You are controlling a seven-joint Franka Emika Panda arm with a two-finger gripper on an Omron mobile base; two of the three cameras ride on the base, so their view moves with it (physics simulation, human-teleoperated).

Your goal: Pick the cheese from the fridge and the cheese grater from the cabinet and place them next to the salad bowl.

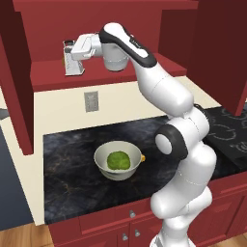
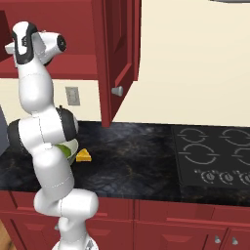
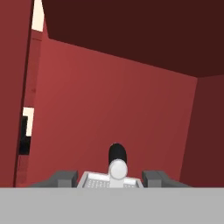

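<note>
Standing on the dark red cabinet [image 1: 111,77] shelf, the small silver-grey metal box grater [image 1: 73,61] tapers upward, its perforated faces and rounded top handle sitting between the gripper [image 3: 111,178] fingers — whether they press it yet, I cannot tell. A good grasp would squeeze the flat sides squarely, then lift straight before drawing out past the door. Below, on the glossy black marbled counter [image 1: 72,178], the tiny yellow-orange cheese wedge [image 2: 84,156] lies just beside the round off-white salad bowl [image 1: 117,161].

cheese grater [image 1: 74,61]: 1 | salad bowl [image 1: 118,161]: 1 | cheese [image 2: 84,156]: 1 | cabinet [image 1: 96,76]: 1
</note>
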